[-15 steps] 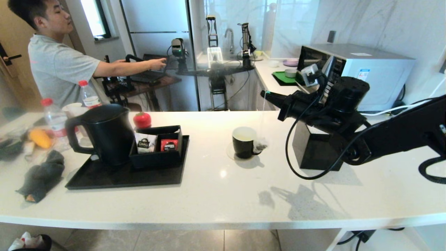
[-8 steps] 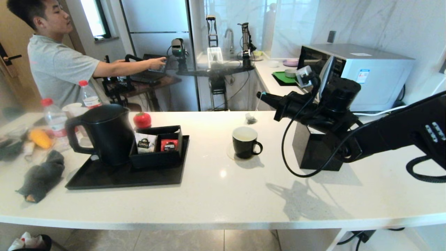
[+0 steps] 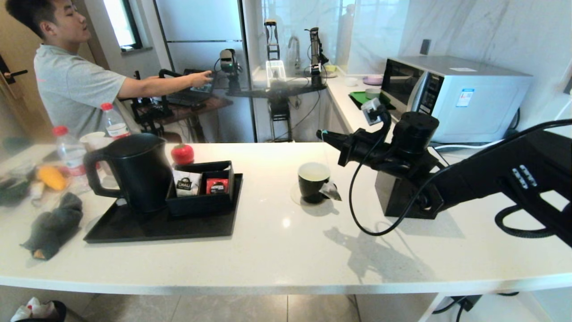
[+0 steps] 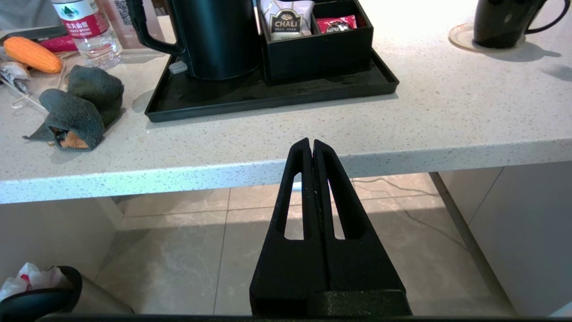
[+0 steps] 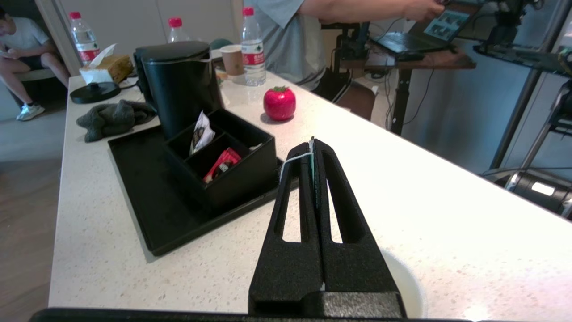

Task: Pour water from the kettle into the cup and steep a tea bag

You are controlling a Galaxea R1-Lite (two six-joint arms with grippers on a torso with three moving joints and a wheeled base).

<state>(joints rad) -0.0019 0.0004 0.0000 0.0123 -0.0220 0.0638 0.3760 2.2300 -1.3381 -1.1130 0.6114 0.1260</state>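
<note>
The left gripper (image 4: 312, 145) hangs parked below the counter edge, fingers pressed together. The right gripper (image 3: 322, 134) pinches the tea bag (image 3: 331, 190) string, bag dangling beside the cup (image 3: 313, 181). At nine o'clock, the kettle (image 3: 134, 172).

1. "CHALI" is printed in light letters on a dark badge on the white packet (image 4: 286, 19), which stands in the left compartment of the black organiser box (image 4: 318, 57).
2. Printing is seen on the red packet (image 4: 336, 24) in the neighbouring compartment, but it cannot be read.
3. A red label with white characters is carried by the clear plastic bottle (image 4: 87, 29); the characters cannot be made out.
4. A blue-and-white sticker is fixed to the microwave oven (image 3: 464, 96); its text is too small to be read.
</note>
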